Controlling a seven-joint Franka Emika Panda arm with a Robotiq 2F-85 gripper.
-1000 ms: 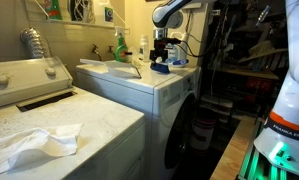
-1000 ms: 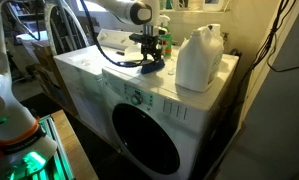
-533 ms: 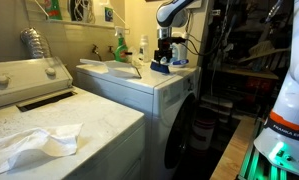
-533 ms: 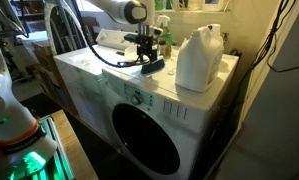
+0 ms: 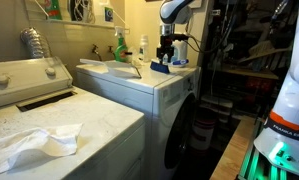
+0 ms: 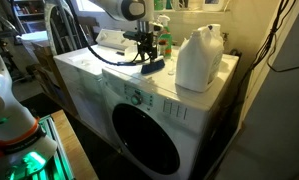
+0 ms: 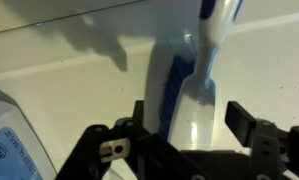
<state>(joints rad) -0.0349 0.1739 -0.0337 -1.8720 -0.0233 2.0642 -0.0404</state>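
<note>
Nearest in an exterior view, a crumpled white cloth [image 5: 34, 143] lies on the lid of a top-loading washer [image 5: 94, 118]. Beyond it stands a white front-loading machine [image 5: 154, 100] with a dark round door [image 6: 144, 135].

On the flat top of that machine lies a blue and white handled scrub brush. It sits near the middle of the top, and a large white detergent jug [image 6: 199, 58] stands upright beside it, apart from it.

The gripper [image 6: 145, 55] hangs straight down just above the tool, seen in both exterior views [image 5: 166, 58]. In the wrist view the gripper [image 7: 189, 115] is spread wide. One dark finger [image 7: 114, 148] stands on one side of the tool [image 7: 189, 80] and its mate on the other, with bare white surface showing between each finger and the handle. Nothing is clamped. The tips do not touch the machine top.

Farther back, against the wall, a green spray bottle [image 5: 119, 45] stands upright on the rear of the machine, with other bottles too small to name next to it.
</note>
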